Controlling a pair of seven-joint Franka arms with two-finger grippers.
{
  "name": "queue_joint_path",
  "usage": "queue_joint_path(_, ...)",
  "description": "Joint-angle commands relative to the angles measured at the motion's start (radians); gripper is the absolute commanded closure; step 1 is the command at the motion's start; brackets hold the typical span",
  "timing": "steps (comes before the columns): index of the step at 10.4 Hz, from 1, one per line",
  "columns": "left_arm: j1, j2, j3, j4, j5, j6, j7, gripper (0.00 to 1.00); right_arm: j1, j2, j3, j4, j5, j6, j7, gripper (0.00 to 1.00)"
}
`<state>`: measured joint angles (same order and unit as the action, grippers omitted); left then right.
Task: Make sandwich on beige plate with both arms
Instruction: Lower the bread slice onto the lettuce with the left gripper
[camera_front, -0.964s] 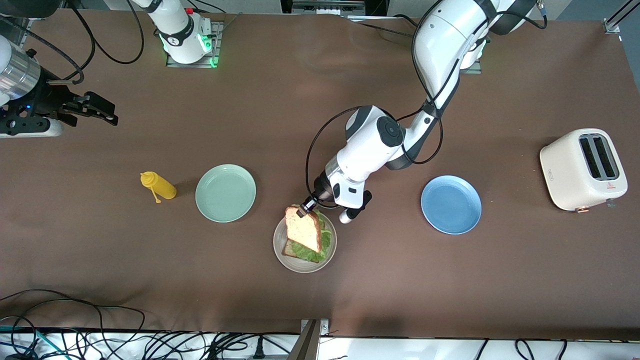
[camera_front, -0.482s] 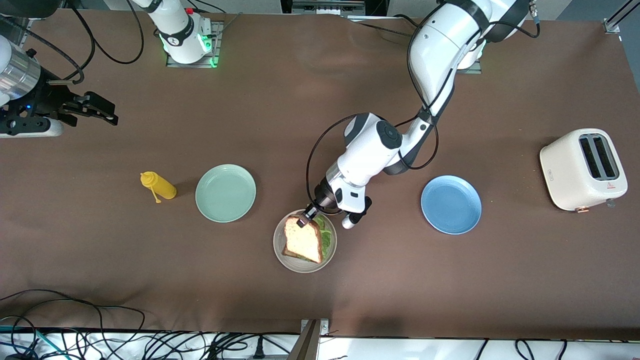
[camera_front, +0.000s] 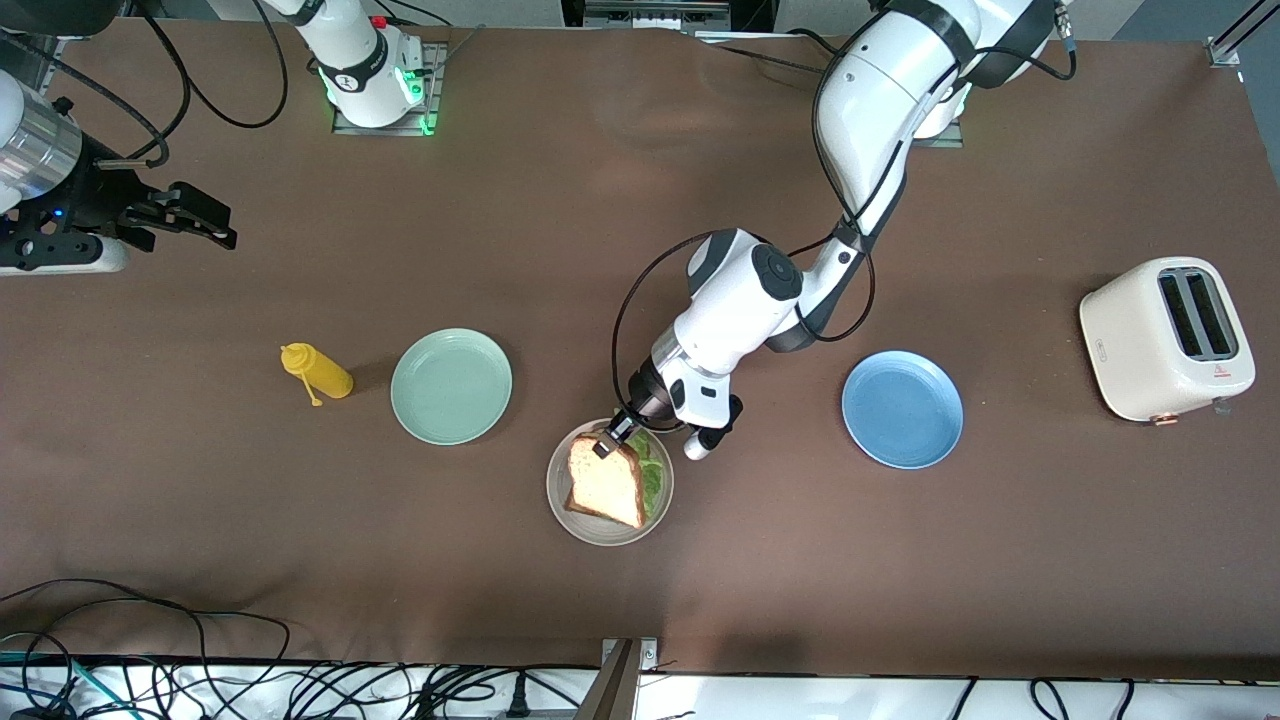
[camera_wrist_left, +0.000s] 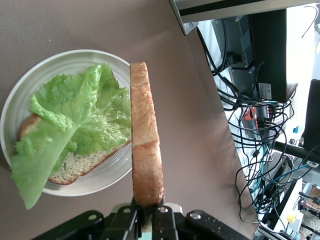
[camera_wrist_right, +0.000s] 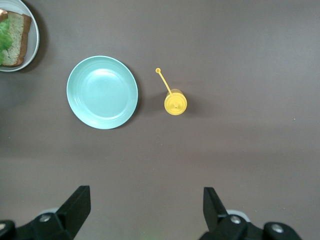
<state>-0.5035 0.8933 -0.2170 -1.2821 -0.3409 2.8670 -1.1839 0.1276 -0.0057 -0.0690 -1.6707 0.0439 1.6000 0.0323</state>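
Front view shows the table (camera_front: 300, 560) with the beige plate (camera_front: 560, 510) near its middle, carrying lettuce (camera_wrist_left: 75, 125) on toast. Over it, the left hand (camera_front: 612, 438) pinches the top slice (camera_front: 607, 482) by one crust edge; bread looks light, soft and crumbly, so an edge grip suits. Right hand (camera_wrist_right: 145, 205) waits open, over the right arm's end.

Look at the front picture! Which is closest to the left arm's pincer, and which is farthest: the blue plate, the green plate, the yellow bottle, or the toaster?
The left pincer, over the beige plate, holds a toast slice.
1. Green plate, toward the right arm's end.
2. Blue plate, toward the left arm's end.
3. Yellow bottle, beside the green plate.
4. Toaster, at the left arm's end.
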Motion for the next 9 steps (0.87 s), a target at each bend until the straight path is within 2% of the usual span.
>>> queue_joint_path(1,-0.012,0.012,0.015,0.027,0.020,0.005,-0.025,1.00,-0.003,0.009,-0.003,0.025,0.016,-0.025,-0.018,0.00)
queue_joint_path(9,-0.003,0.007,0.015,0.015,0.020,0.005,-0.020,1.00,-0.003,0.026,-0.003,0.025,0.021,-0.017,-0.012,0.00)
